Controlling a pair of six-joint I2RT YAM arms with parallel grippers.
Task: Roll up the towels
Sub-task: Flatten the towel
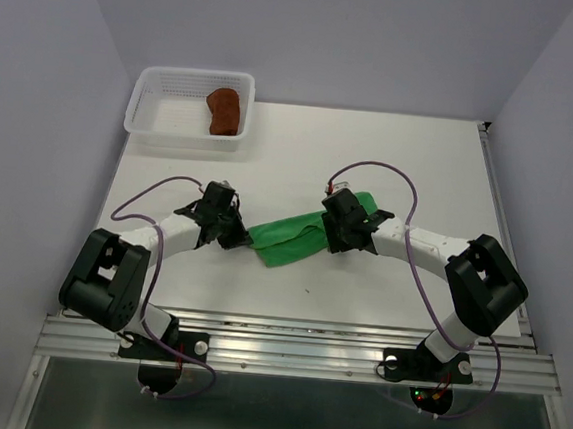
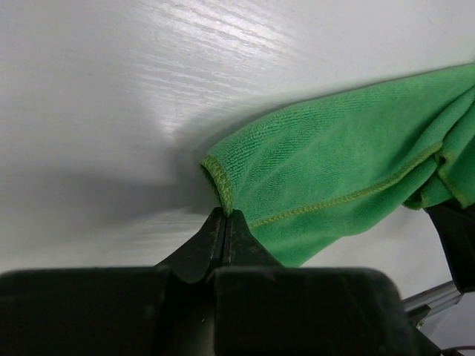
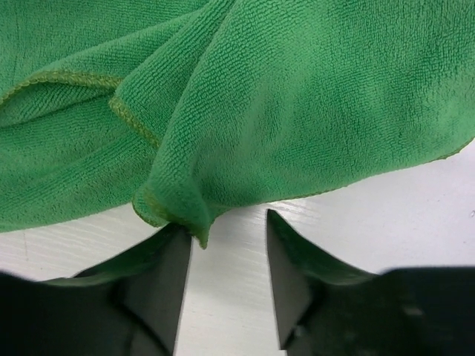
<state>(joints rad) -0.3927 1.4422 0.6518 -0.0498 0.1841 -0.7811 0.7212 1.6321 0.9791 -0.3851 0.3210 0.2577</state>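
Observation:
The bright green towel (image 1: 289, 243) lies bunched and stretched across the middle of the table. My left gripper (image 1: 237, 232) is at its left end, shut on the towel's hemmed corner (image 2: 220, 182); in the left wrist view the left gripper (image 2: 225, 215) has its jaws pressed together on that hem. My right gripper (image 1: 337, 231) sits over the towel's right part. In the right wrist view the right gripper (image 3: 225, 220) is open, a folded edge of the green towel (image 3: 297, 96) touching its left fingertip (image 3: 178, 237), bare table in the gap. The rust-brown towel (image 1: 223, 111) lies rolled in the basket.
A white mesh basket (image 1: 155, 113) stands at the table's far left corner. The table's right edge has a metal rail (image 1: 499, 193). Purple-grey walls close in on three sides.

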